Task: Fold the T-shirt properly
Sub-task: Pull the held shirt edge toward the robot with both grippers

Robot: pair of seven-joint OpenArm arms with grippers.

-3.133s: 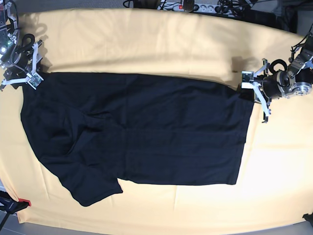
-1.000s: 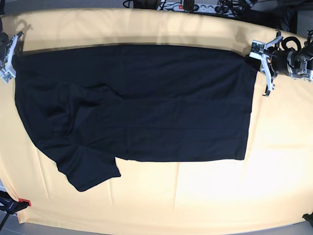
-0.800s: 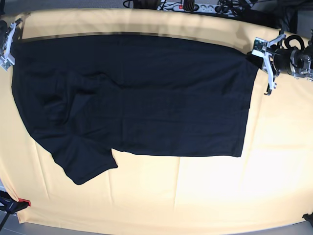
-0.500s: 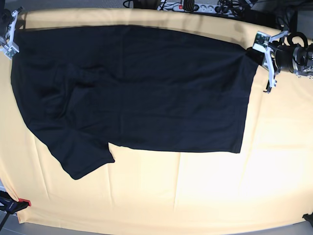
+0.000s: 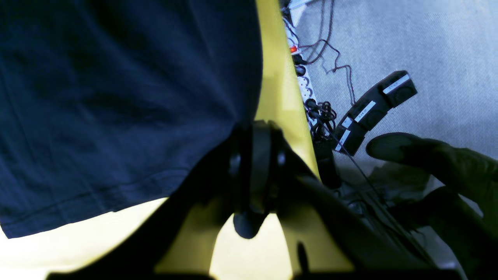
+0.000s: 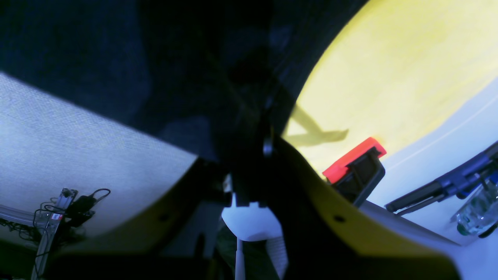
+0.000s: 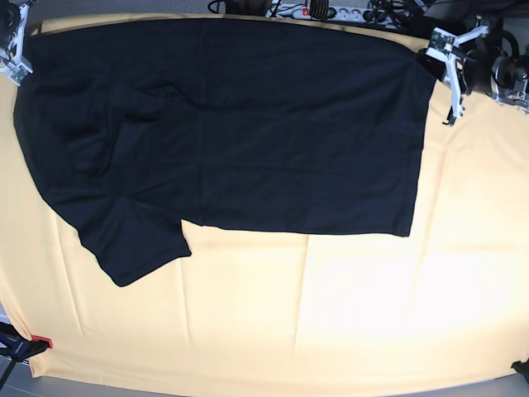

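Both tools, left tool (image 7: pixel 447 62) and right tool (image 7: pixel 15 51), pinch the T-shirt (image 7: pixel 223 124) corners; the far edge has been drawn toward the table (image 7: pixel 331 314) rear, spreading it for folding.

Robotics lab bench is indicated: table draped in yellow cloth (image 7: pixel 331 314), white power strip with tangled black cables (image 7: pixel 331 11) along back edge, grey carpet floor (image 5: pixel 408 39), red-handled black clamp (image 6: pixel 356 171) at the edge.
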